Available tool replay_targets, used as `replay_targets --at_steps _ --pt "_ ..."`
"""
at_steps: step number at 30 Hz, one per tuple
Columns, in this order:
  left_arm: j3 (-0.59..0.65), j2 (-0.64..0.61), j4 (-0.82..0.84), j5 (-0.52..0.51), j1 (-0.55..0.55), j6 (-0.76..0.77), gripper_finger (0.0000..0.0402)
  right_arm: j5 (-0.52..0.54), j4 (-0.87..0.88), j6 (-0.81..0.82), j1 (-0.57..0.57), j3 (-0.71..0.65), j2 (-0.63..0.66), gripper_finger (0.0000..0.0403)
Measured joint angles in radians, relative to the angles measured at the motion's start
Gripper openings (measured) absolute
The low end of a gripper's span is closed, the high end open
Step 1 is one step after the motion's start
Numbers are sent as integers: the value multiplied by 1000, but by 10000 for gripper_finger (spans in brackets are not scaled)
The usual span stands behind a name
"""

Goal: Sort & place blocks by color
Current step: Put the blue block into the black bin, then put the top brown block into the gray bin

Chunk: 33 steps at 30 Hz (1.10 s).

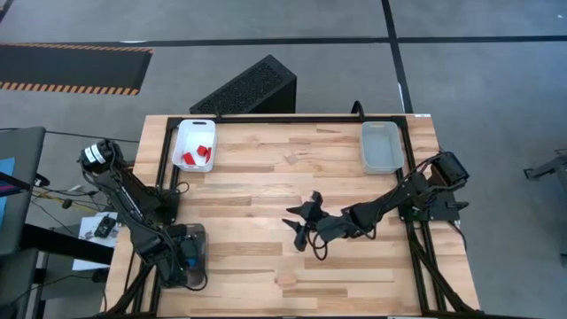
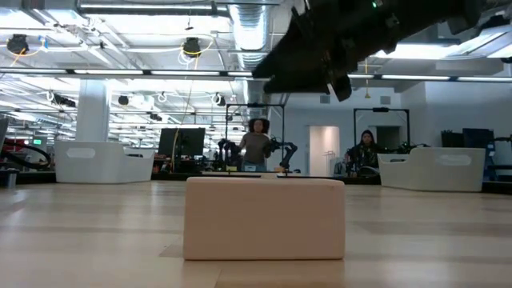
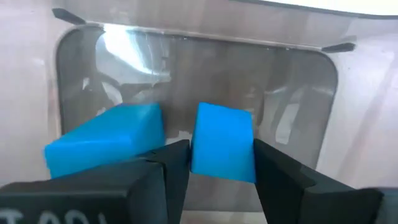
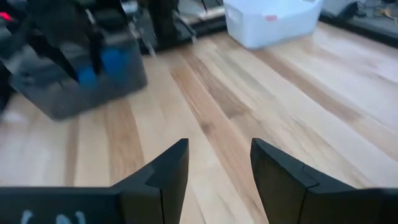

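The left gripper (image 3: 214,163) hung inside the grey tray (image 1: 189,251) at the near left corner of the tabletop (image 1: 257,257), its jaws set on either side of a blue block (image 3: 222,142); whether they pressed it or stood just off its faces could not be told. A second blue block (image 3: 106,140) lay just beside the first, tilted, close to the tray's wall. The right gripper (image 4: 219,163) hovered over the middle of the tabletop with its jaws apart and nothing between them, only bare planks under it. In the high view that arm reached in from the right edge, with only bare planks just beyond its tip, one wood block farther toward the far edge, and another near the front edge, well apart. The low view showed that front block (image 2: 265,218) alone on the planks, the arm dark overhead. Red blocks (image 1: 197,155) lay in the white tray (image 1: 182,135) at the far left corner; the clear tray (image 1: 381,164) sat at the far right corner. Between the trays the planks lay open on every side of the right gripper. Two people stood far back in the room.
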State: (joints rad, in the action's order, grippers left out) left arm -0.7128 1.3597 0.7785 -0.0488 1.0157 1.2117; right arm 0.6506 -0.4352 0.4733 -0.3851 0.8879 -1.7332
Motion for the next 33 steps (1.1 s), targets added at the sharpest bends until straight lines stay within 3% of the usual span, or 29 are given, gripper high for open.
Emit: replay_targets --at_steps 10,14,17,20,23,25,27,33 --pt "0 0 79 110 -12 55 247 2 199 51 2 0 0 217" --pt "-42 0 207 80 -16 75 268 4 320 53 19 0 0 226" --pt "-111 0 308 -29 -15 62 269 7 444 53 40 0 0 230" --pt "-184 0 391 -235 -16 49 268 7 544 52 70 0 0 234" --pt "-214 -1 339 -518 -25 -26 263 -3 641 31 106 0 0 239" --pt "-210 -1 238 -625 -60 -126 258 -52 678 13 136 0 0 242" --pt "-193 -1 141 -660 -117 -236 251 -110 679 -25 166 0 0 244" --pt "-122 0 -99 -743 -338 -586 239 -147 542 -120 283 0 0 245"
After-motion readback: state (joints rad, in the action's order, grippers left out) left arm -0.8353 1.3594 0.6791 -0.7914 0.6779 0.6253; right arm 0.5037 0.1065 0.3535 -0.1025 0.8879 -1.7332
